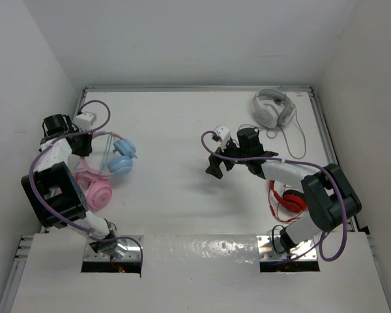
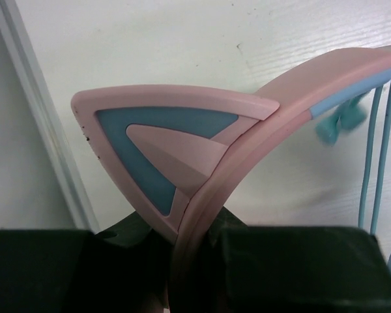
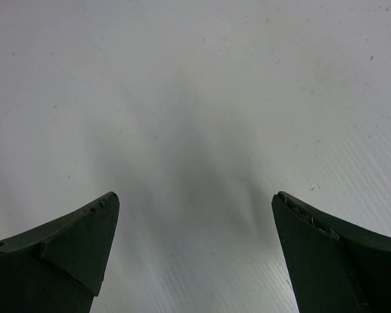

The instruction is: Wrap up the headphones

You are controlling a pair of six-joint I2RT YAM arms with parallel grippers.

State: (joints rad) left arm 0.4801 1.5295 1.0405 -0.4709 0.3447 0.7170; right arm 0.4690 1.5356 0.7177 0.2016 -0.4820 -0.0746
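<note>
White walled surface [image 1: 182,189]. Headphones [image 1: 120,160] at far left, beside all-pink pair [image 1: 94,192]. Left fingers [image 2: 300,261] clamped on pink headband [image 2: 326,81] by cat ear [image 2: 163,150]; right fingers [image 3: 72,241] wide apart, empty, mid-surface. Risk: smooth band may slip from pinch; cable [image 2: 376,163] may snag pink pair.

On my overhead feed I see a white pair of headphones [image 1: 272,107] in the far right corner of the white tabletop [image 1: 176,195], with its cable [image 1: 300,140] trailing toward the near side. A red pair [image 1: 290,201] lies by the right edge. An all-pink pair [image 1: 94,191] lies near the left edge.
</note>
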